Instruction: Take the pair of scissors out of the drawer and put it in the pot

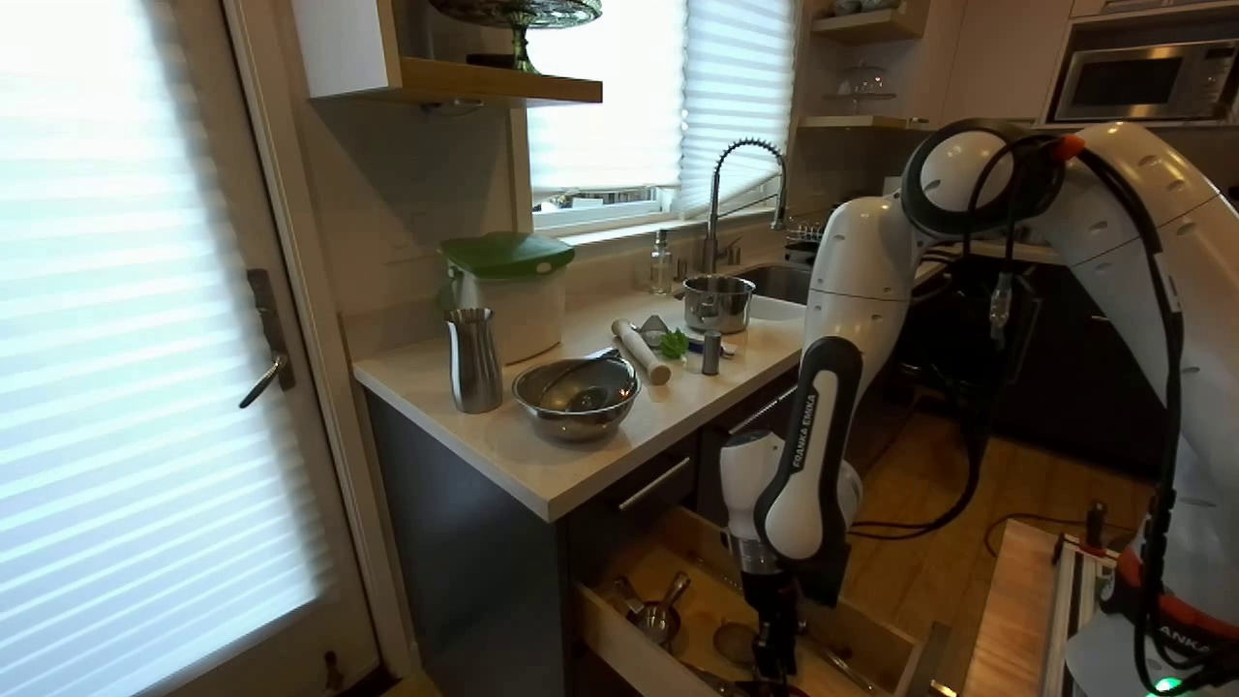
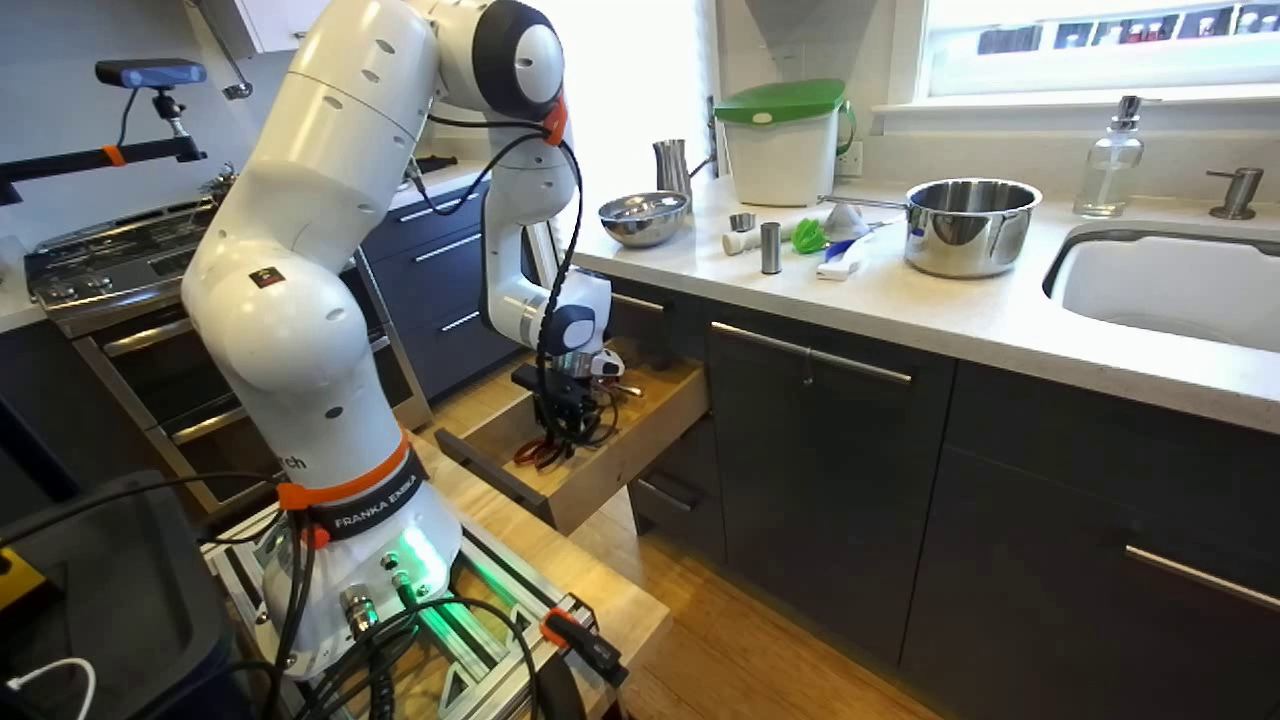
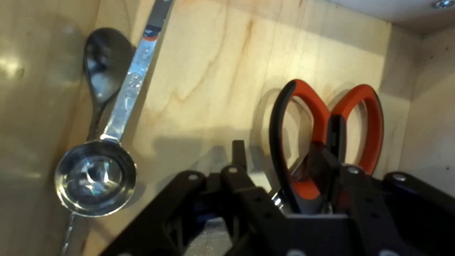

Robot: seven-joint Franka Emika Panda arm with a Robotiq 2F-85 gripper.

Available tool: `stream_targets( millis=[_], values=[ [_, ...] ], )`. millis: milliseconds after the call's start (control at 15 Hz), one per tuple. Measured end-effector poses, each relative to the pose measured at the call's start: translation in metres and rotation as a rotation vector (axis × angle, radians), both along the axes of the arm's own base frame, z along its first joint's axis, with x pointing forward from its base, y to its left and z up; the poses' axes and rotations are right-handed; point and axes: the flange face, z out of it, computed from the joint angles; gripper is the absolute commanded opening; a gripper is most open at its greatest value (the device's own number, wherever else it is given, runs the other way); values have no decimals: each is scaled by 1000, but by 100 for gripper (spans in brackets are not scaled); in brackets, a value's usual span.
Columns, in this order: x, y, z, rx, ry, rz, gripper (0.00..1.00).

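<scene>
The scissors, with orange-red and black handles, lie in the drawer; in an exterior view their handles show low beside the gripper. My gripper reaches down over them, fingers apart. One finger stands outside the left handle loop with a gap to it, and its opposite overlaps the middle of the handles. The blades are hidden under the gripper. Pale wooden walls of the drawer surround the hand. The shiny steel pot stands on the counter by the sink, also visible as the pot.
Inside the drawer are a measuring scoop, a dark spoon and metal cups. The counter overhangs above, carrying a metal bowl, a slim steel canister, a wooden roller and a green-lidded bin.
</scene>
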Motion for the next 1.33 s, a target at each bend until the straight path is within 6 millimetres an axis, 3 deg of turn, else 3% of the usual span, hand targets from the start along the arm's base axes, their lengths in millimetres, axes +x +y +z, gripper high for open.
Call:
stream_targets(
  millis=[200,267,467,533,1000,1333],
  values=[
    [2,8,-2,-16,14,31,36],
    [3,12,-2,-25,22,45,22],
    [7,23,-3,-60,46,72,2],
    [9,26,-3,-72,51,79,0],
    [10,39,-1,-126,72,97,2],
    [-7,53,31,-107,50,136,2]
  ],
)
